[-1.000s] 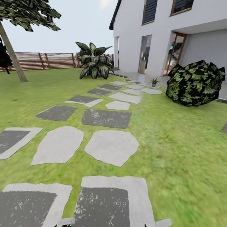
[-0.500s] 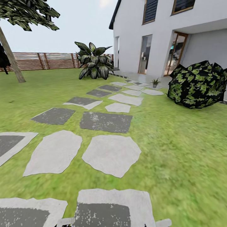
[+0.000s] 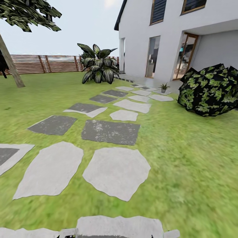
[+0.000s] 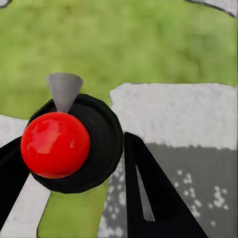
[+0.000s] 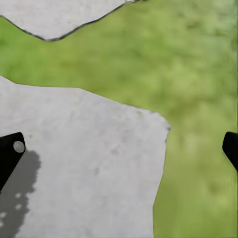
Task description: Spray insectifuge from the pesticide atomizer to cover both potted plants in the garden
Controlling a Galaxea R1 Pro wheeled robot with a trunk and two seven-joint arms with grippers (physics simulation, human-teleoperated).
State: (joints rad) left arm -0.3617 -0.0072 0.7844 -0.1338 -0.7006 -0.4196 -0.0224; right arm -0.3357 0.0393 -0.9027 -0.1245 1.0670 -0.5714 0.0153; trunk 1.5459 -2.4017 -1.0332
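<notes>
In the left wrist view the pesticide atomizer (image 4: 55,144) is seen end-on: a red knob on a dark round body with a grey cone nozzle. My left gripper (image 4: 69,148) is shut on it, a black finger (image 4: 148,193) pressing each side. The right gripper (image 5: 121,144) is open, its fingertips wide apart over a pale stepping stone (image 5: 84,163) and grass. In the head view one potted plant (image 3: 163,88), a small green rosette in a grey pot, stands far ahead on the paving by the house. The garden lawn (image 3: 191,148) spreads all around.
A path of grey stepping stones (image 3: 110,131) runs ahead toward the white house (image 3: 172,36). A big dark-leaved bush (image 3: 211,90) stands to the right and another (image 3: 97,64) at the back. A tree trunk (image 3: 10,64) and a wooden slat fence (image 3: 46,63) lie to the left.
The whole head view has shifted: the stepping stones slide down the picture and the house and bushes loom slightly nearer, so the camera has moved forward along the path.
</notes>
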